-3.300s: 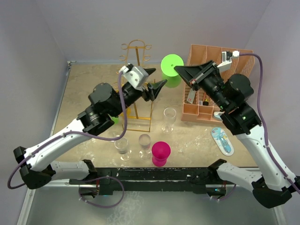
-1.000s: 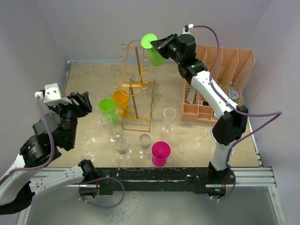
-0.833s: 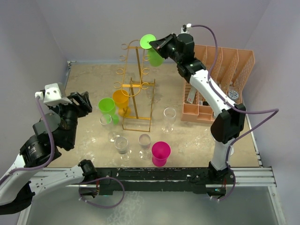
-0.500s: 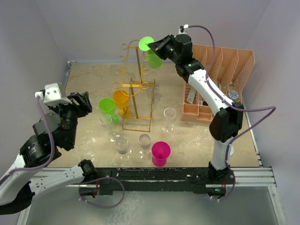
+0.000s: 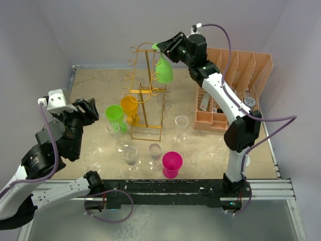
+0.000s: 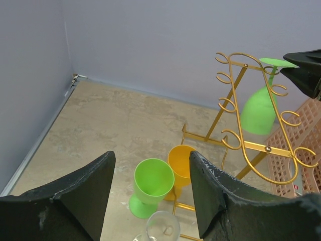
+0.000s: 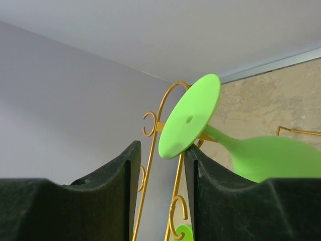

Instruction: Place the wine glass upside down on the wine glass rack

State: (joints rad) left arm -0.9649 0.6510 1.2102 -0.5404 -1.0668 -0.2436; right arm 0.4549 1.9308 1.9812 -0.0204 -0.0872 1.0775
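The lime-green wine glass [image 6: 258, 110] hangs mouth-down on the wine glass rack [image 5: 146, 90] near the worktop's [image 5: 90, 90] far edge. Its round foot is uppermost at the rack's top loop, and its long axis leans off plumb. My right gripper [image 7: 161, 150] is parted just behind the foot, clamping nothing. My right wrist view shows the foot's flat underside, while the left wrist view shows the glass side-on, its foot partly hidden. My left gripper [image 6: 150, 158] is spread wide and empty, near the left edge.
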